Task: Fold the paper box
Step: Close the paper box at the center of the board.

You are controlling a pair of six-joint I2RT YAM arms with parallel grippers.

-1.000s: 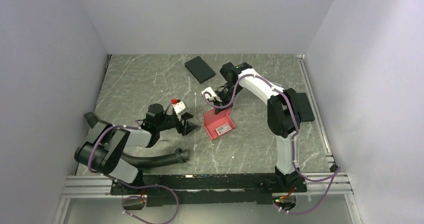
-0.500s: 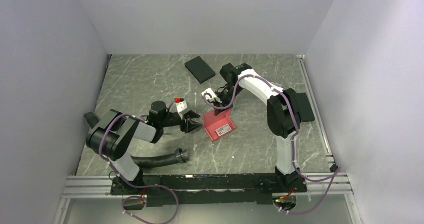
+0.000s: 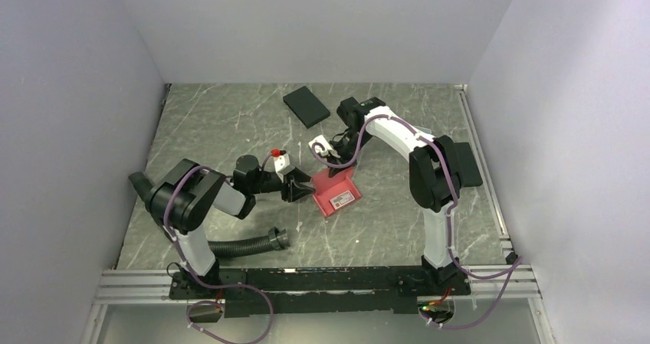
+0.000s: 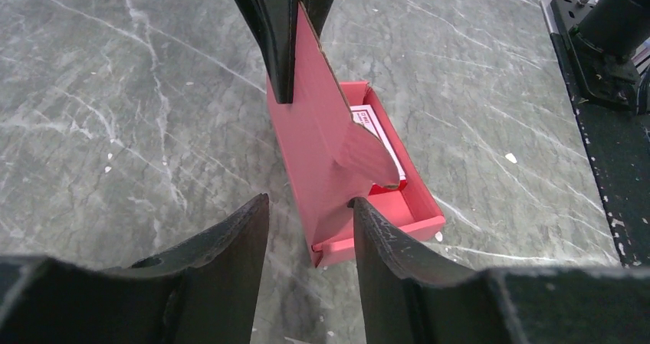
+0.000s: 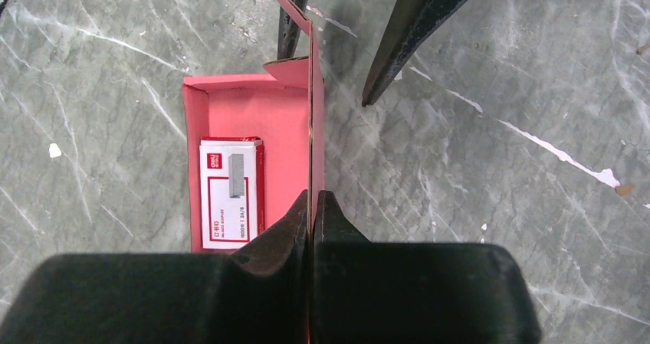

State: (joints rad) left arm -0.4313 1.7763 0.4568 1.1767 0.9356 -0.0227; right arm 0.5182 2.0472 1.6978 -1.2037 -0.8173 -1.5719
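The left hand, still apart but narrowing, is brought astride the lid of the box, clamped by the right hand; a fold is readied.

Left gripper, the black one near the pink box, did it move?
Yes. In the top view the left gripper has slid right, closer to the pinkish-red cardboard paper box, which has not shifted on the grey marbled table.

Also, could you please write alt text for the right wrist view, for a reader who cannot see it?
The right claw is shut on the upright lid flap of the pinkish-red paper box, seen edge-on from above. The left claw stands open with a finger either side of the flap's far end. A red-and-white carton lies in the box.
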